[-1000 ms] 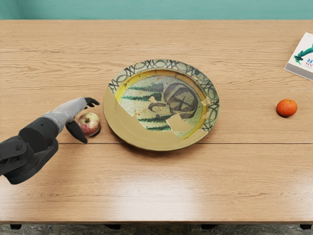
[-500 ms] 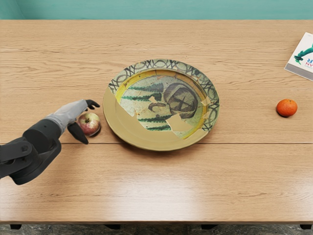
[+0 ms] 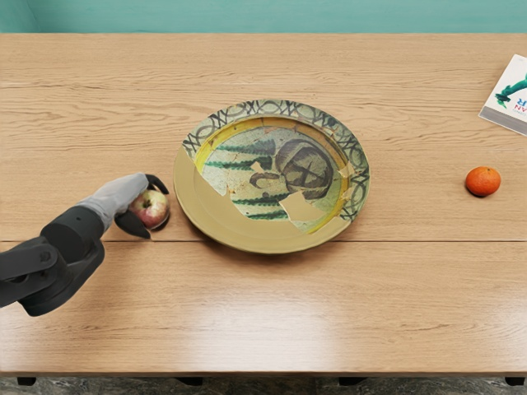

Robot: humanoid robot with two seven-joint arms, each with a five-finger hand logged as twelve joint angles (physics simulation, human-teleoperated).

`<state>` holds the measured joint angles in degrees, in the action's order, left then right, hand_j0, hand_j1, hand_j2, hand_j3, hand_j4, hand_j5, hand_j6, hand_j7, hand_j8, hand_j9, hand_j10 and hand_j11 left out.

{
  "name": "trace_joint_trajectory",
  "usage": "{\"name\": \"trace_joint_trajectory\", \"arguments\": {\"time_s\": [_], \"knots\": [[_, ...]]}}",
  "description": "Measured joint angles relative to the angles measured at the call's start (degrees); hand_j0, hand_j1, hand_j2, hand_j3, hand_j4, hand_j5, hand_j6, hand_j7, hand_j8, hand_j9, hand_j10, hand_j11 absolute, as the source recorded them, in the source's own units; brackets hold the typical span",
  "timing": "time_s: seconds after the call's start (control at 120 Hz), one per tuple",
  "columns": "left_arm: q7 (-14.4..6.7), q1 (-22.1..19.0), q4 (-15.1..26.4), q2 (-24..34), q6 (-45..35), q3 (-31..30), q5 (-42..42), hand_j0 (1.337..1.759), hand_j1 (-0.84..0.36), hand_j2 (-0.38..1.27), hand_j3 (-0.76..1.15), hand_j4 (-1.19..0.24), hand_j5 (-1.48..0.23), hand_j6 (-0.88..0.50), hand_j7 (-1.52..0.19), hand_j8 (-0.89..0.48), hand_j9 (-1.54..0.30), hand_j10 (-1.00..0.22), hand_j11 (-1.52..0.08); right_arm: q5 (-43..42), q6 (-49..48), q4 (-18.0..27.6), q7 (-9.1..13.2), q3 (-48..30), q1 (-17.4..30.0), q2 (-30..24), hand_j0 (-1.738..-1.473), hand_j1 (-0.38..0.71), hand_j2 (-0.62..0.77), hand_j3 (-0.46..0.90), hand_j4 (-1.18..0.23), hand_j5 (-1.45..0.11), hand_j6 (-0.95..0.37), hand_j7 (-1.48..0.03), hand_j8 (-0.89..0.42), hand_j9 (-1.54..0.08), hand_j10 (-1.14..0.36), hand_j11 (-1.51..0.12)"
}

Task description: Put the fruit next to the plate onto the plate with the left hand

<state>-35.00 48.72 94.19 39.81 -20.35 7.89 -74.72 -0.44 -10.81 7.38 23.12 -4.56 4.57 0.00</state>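
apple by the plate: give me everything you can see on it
The apple is small and round, red with yellow-green patches and a dark stem dimple facing up. It sits on the wooden table, just left of the plate, close to its rim but apparently not touching it. The left hand cups it from the left, one dark fingertip over its far side and the thumb at its near side. It looks whole, not yet lifted.

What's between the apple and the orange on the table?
In the head view, only the patterned plate lies between the apple and the orange; the rest is bare table.
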Motion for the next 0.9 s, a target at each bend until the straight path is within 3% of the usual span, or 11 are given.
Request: {"name": "trace_joint_trajectory", "arguments": {"time_s": [0.067,0.342,0.458,0.675,0.833,0.9], "knots": [[0.0,0.0,-0.1,-0.1,0.0,0.0,-0.1,1.657,-0.19,0.1,0.0,-0.47,-0.62,-0.39,-0.62,-0.43,-0.62,-0.47,-0.62,0.0,0.0,0.0,0.0,0.0,0.0,0.0,-1.658,-0.35,0.0,0.0,0.0,0.0,0.0,0.0,0.0,0.0,0.0,0.0],[0.0,0.2,-0.8,0.8,0.0,0.1,0.0,1.651,-0.25,0.14,0.0,-0.33,-0.83,-0.24,-0.81,-0.31,-0.81,-0.58,-0.81,0.0,0.0,0.0,0.0,0.0,0.0,0.0,-1.658,-0.35,0.0,0.0,0.0,0.0,0.0,0.0,0.0,0.0,0.0,0.0],[0.0,1.6,-0.8,0.7,-0.1,0.6,0.0,1.65,-0.17,0.1,0.0,-0.37,-0.85,-0.28,-0.83,-0.35,-0.84,-0.6,-0.84,0.0,0.0,0.0,0.0,0.1,0.0,0.0,-1.658,-0.35,0.0,0.0,0.0,0.0,0.0,0.0,0.0,0.0,0.0,0.0],[-0.1,3.6,-1.3,2.1,-0.1,4.0,0.2,1.653,-0.22,0.28,0.0,-0.39,-0.85,-0.3,-0.84,-0.35,-0.85,-0.62,-0.85,0.0,0.0,0.0,0.0,0.0,-0.1,0.0,-1.658,-0.35,0.0,0.0,0.0,0.0,0.0,0.0,0.0,0.0,0.0,0.0],[-0.1,6.5,-2.1,0.9,-0.1,7.1,0.6,1.653,-0.22,0.22,0.0,-0.38,-0.85,-0.29,-0.84,-0.34,-0.85,-0.63,-0.85,0.0,0.0,0.0,0.0,0.0,-0.1,0.0,-1.658,-0.35,0.0,0.0,0.0,0.0,0.0,0.0,0.0,0.0,0.0,0.0],[-0.1,7.0,-2.5,-0.5,0.0,8.5,1.0,1.653,-0.23,0.3,0.0,-0.38,-0.86,-0.29,-0.84,-0.35,-0.85,-0.63,-0.85,0.0,0.0,0.0,0.0,0.0,-0.1,0.0,-1.658,-0.35,0.0,0.0,0.0,0.0,0.0,0.0,0.0,0.0,0.0,0.0]]}}
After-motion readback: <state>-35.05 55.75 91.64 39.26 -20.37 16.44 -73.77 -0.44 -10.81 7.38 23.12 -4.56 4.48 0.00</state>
